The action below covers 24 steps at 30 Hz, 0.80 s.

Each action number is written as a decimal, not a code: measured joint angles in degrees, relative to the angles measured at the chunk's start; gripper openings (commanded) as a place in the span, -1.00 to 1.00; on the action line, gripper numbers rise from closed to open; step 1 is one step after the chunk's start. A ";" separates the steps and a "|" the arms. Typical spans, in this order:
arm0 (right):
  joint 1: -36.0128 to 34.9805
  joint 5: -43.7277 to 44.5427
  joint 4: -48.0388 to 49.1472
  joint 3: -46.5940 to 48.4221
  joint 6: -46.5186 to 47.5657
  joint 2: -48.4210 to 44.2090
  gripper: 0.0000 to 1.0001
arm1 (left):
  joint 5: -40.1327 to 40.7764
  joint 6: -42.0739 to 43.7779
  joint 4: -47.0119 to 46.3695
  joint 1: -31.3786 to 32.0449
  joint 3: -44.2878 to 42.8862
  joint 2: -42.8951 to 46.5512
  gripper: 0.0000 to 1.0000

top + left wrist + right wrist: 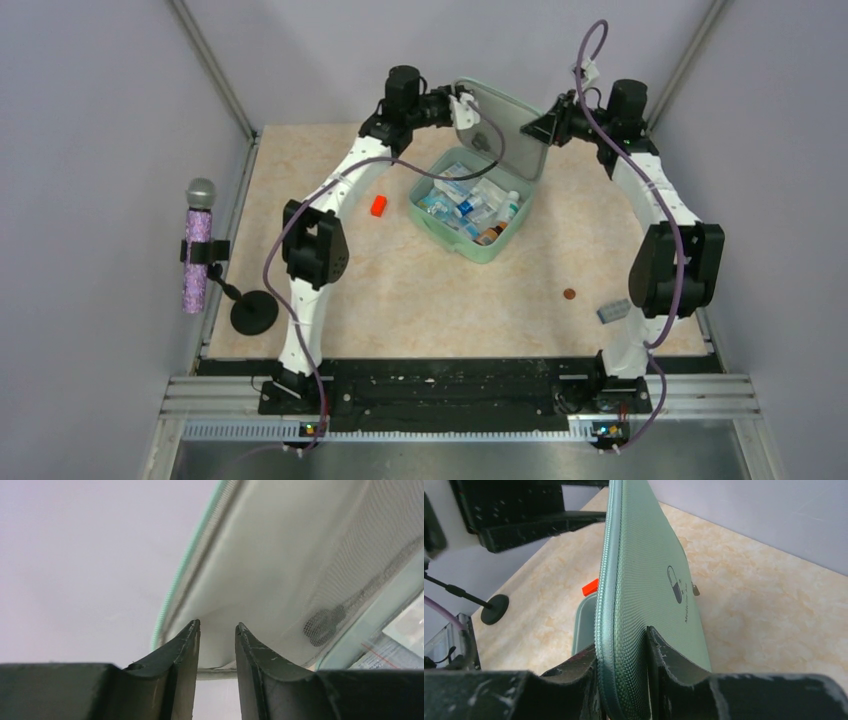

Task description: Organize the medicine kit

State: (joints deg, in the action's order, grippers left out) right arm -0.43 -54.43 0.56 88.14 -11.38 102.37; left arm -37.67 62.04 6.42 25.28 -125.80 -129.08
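The medicine kit (pixel 462 247) sits toward the back middle of the desk (pixel 400 300), a pale mint-green square case with rounded corners. Its base lies flat and is packed with small bottles and packets (pixel 475 205). Its lid (pixel 644 570) stands nearly upright behind the base, with a woven outer skin, a zip running round the edge and a dark pill logo (pixel 674 584) on the outside. The inside of the lid is lined in white and carries a mesh pocket (pixel 370 555). My right arm reaches in from the right, bent at the elbow, and my right tool (pixel 621 639) is clamped on the lid's edge, one finger on each face. My left arm arches in from the left, and my left tool (pixel 218 625) hangs at the lid's upper left corner, pointing at the lining, jaws parted with nothing pinched between them. An orange block (pixel 378 205) lies on the desk just left of the kit.
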 measured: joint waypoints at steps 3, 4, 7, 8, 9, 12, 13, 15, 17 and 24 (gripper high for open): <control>-0.11 0.24 -0.90 0.26 2.56 0.00 -0.64 | 1.38 -7.10 -2.69 0.00 1.55 2.51 0.09; -0.11 0.35 -1.51 0.55 3.72 0.00 -0.67 | 1.86 -10.10 -3.06 0.00 1.86 3.76 0.15; -0.11 0.39 -3.06 1.42 7.19 0.02 -0.75 | 2.51 -17.20 -2.43 0.00 2.25 7.85 0.16; -0.15 0.39 -3.61 1.75 8.09 0.04 -0.78 | 2.25 -19.08 -1.46 0.00 2.25 9.46 0.15; -0.17 0.35 -4.02 2.05 9.07 0.11 -0.81 | 1.77 -20.15 -0.66 -0.02 2.25 10.62 0.14; -0.48 -0.28 -5.68 2.86 12.37 0.24 -0.88 | -1.36 -22.03 3.21 -0.09 2.12 13.77 0.11; -0.72 -0.70 -6.36 3.17 13.73 0.28 -0.89 | -2.38 -22.47 4.42 -0.09 2.01 14.16 0.09; -1.36 -1.53 -7.74 3.72 16.61 0.35 -0.90 | -3.78 -23.28 5.90 -0.07 1.95 14.14 0.03; -2.21 -2.56 -8.92 3.82 19.96 0.35 -0.91 | -4.59 -23.89 7.58 -0.07 1.95 13.27 -0.05; -5.44 -4.42 -13.94 3.87 32.68 -0.02 -0.95 | -5.01 -23.02 11.91 -0.09 1.95 9.60 -0.46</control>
State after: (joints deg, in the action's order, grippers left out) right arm -5.87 -58.85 -13.39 92.01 21.30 102.35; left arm -42.68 39.03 18.33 25.19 -123.85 -119.48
